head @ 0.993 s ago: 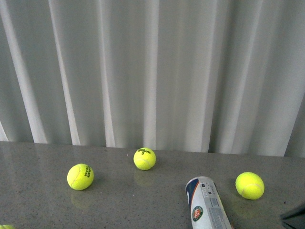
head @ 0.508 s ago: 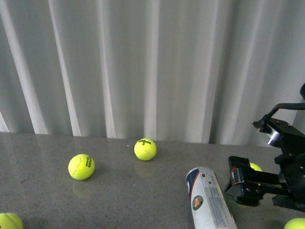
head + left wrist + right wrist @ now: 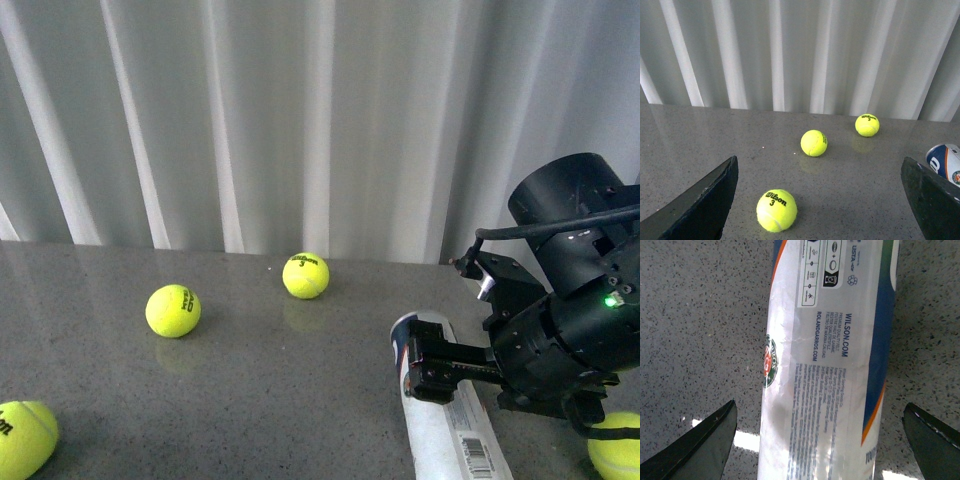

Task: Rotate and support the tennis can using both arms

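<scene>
Jaws | right jaws wide apart astride tennis can (lying flat), not touching | left jaws wide apart, empty

Up top, a white pleated fabric curtain fills the upper half of the front view. Below it stretches the grey speckled stone tabletop. 4 fuzzy yellow tennis balls are out there. The centre ball sits mid-frame by the table's far edge, black Wilson 3 print showing. The left ball lies left of centre, apart from it. The corner ball is cut off at lower left, and the last ball peeks in at lower right. Faint reflections glow under the 2 far ones.
</scene>
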{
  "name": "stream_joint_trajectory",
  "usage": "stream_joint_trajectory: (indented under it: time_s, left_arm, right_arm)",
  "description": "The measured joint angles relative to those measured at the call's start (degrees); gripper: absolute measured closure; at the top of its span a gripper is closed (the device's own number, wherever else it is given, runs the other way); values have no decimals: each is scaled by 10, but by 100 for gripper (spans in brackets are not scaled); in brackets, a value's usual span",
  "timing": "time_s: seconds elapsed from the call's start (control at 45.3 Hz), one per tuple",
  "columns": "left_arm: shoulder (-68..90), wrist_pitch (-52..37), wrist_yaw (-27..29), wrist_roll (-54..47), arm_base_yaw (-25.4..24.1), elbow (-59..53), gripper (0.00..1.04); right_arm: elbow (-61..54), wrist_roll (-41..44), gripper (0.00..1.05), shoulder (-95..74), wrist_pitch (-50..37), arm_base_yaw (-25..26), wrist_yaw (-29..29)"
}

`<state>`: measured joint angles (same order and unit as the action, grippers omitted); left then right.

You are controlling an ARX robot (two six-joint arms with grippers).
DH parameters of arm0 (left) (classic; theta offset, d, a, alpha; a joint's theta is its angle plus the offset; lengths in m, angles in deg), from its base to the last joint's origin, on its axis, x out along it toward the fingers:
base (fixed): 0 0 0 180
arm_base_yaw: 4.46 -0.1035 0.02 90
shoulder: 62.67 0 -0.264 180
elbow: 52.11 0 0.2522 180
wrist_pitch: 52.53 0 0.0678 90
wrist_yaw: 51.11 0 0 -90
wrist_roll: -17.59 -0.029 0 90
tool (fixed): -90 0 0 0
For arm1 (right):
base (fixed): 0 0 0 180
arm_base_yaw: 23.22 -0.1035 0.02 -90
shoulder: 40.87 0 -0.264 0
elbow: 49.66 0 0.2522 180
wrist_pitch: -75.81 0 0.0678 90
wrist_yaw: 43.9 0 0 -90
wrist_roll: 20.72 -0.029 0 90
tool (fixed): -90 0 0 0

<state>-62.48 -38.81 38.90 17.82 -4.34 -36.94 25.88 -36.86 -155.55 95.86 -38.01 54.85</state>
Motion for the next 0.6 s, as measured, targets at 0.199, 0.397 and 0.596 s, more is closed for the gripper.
stream_joint_trajectory:
  time_s: [0.199, 0.397, 0.596]
  left_arm:
    - [0, 0, 0, 0, 0, 0, 7]
    - [0, 0, 0, 0, 0, 0, 7]
    - [0, 0, 0, 0, 0, 0, 7]
  right_arm:
    - [33, -7, 7, -44, -1, 0, 1]
    - [71, -7, 7, -79, 7, 0, -1]
    - [83, -1, 7, -98, 11, 0, 8]
